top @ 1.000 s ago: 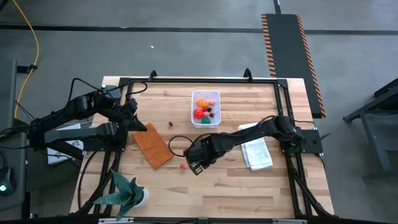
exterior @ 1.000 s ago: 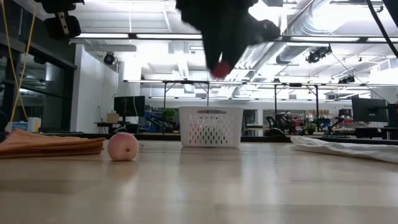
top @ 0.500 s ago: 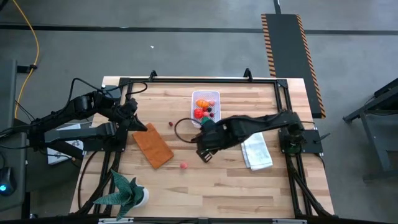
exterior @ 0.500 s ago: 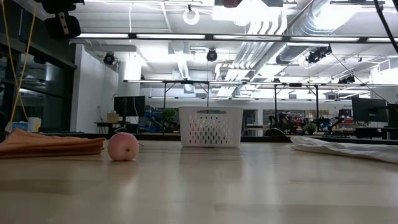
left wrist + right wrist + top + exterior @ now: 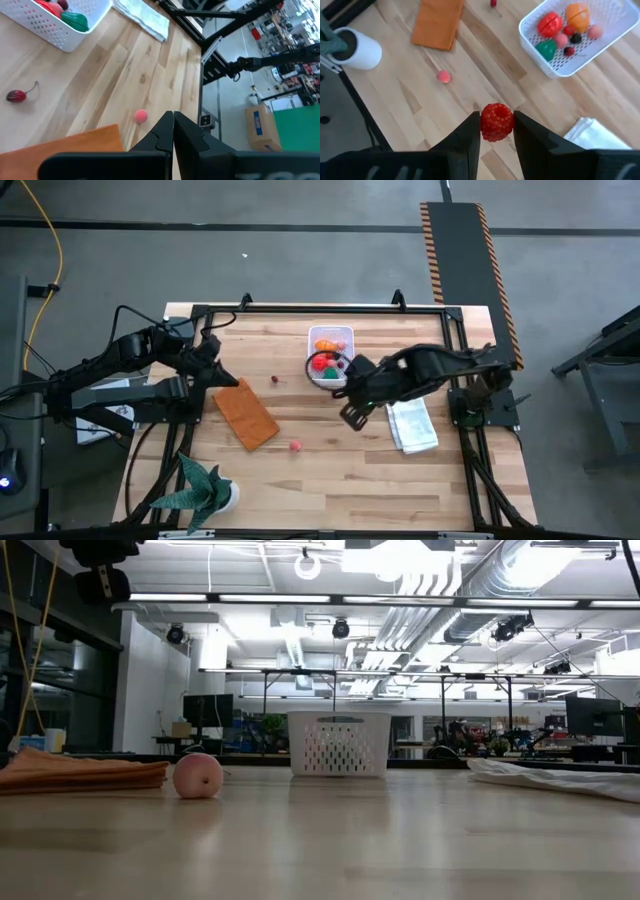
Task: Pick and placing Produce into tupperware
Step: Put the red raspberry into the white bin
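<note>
White tub [image 5: 600, 47] holds produce — right hand [image 5: 496, 131] grips a raspberry [image 5: 496, 121].

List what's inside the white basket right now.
In the white basket: a red tomato, an orange piece, a green piece, two pink balls, a dark berry and a small red berry. Anything lying beneath these is hidden.
</note>
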You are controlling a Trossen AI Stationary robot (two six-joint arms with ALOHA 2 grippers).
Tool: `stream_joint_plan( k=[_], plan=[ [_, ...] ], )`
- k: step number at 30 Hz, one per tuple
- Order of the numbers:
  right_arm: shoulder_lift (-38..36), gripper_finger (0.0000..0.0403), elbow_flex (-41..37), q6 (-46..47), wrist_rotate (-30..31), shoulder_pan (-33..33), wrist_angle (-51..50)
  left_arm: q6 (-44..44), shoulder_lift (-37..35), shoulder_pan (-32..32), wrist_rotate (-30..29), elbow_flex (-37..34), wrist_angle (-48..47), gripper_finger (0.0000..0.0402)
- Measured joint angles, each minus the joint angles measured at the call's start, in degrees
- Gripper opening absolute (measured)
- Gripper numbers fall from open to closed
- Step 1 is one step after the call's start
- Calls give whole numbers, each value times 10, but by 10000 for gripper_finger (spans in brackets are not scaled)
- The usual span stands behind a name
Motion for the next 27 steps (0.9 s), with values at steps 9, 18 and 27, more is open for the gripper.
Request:
stream_joint_plan(
  k=[9, 18, 27],
  plan=[
    [-71, 89, 0, -85, 11, -5, -11, -39, 0, 0, -45, 0, 25, 1],
    [-133, 89, 0, -209, 42, -69, -10, -123, 4, 0, -67, 0, 149, 1],
    [-145, 89, 0, -377, -60, -196, 1, -190, 40, -4, -70, 0, 220, 1]
  ],
)
